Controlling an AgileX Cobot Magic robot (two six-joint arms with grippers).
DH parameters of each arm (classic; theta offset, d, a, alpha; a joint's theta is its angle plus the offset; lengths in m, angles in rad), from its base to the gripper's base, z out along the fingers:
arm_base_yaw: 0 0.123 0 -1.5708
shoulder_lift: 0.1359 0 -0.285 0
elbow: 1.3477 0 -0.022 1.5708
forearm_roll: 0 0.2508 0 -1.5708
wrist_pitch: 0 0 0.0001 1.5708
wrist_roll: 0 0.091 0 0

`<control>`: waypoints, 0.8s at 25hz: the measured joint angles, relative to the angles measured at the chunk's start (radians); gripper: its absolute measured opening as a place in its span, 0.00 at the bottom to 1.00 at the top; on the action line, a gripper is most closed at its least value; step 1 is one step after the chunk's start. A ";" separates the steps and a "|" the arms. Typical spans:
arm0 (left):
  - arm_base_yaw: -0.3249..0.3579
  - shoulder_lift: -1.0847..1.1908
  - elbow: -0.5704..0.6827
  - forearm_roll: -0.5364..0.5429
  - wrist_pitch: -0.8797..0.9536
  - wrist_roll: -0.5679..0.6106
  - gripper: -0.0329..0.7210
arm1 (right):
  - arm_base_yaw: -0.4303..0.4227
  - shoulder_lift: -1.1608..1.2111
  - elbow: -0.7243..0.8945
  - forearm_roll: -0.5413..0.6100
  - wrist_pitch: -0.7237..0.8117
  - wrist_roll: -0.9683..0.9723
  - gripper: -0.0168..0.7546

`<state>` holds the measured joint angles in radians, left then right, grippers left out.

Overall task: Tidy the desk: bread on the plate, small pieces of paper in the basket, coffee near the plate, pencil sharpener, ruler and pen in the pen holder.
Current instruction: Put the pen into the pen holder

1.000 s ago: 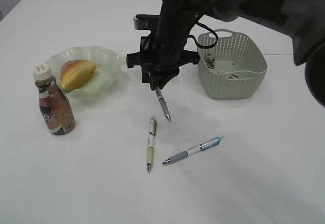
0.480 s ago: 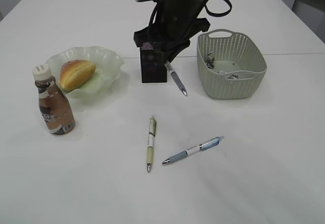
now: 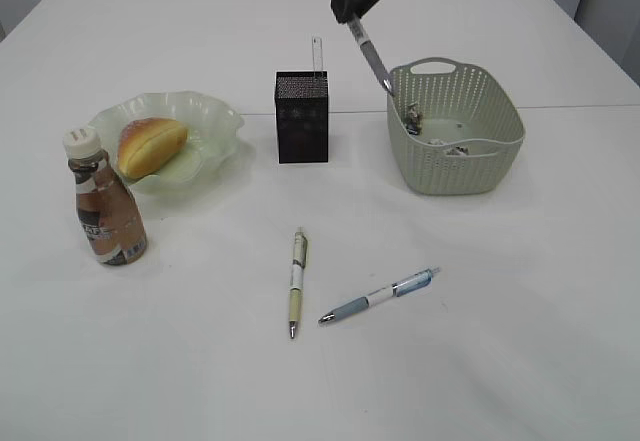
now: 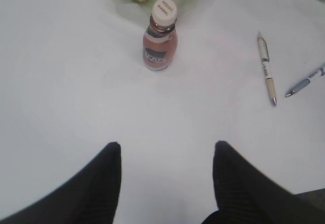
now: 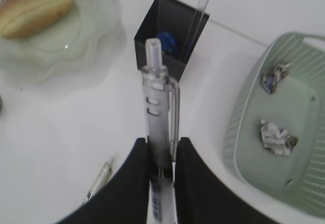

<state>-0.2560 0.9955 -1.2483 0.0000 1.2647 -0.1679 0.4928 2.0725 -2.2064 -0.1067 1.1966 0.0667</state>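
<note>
Right pincer (image 5: 161, 164): two matte black fingers clamped on the upper barrel of a clear plastic clip pen (image 5: 158, 107), its ridged cap end pointing toward 12 o'clock. In the exterior view this pen (image 3: 371, 54) hangs tilted, tip toward 5 o'clock, above the rim of the basket (image 3: 499, 161), a sage-green tub with woven-pattern walls, loop handles and crumpled paper scraps (image 5: 274, 135) inside. At 9 o'clock of the basket stands the pen holder (image 3: 301, 121), a black square box of perforated mesh; a thin transparent ruler (image 5: 199, 11) leans upright inside it beside a blue object (image 5: 165, 42). Farther toward 9 o'clock, the oblong golden bread (image 3: 151, 144) lies in the translucent, ruffled pale green plate (image 3: 221, 121), the brown white-capped coffee (image 3: 104, 204) upright just at its 7 o'clock. Two slim pens lie on the smooth white counter (image 3: 480, 341): a cream pen (image 3: 296, 281) and a blue-grey pen (image 3: 380, 295). Left pincer (image 4: 165, 176): black ribbed fingers apart, holding nothing, above bare counter.
</note>
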 joint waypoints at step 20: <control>0.000 0.000 0.000 -0.014 0.000 0.000 0.60 | -0.106 -0.290 0.648 -0.053 -0.863 -0.050 0.15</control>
<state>-0.2560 0.9955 -1.2483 -0.0143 1.2647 -0.1679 0.3867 1.7822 -1.5580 -0.1597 0.3339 0.0163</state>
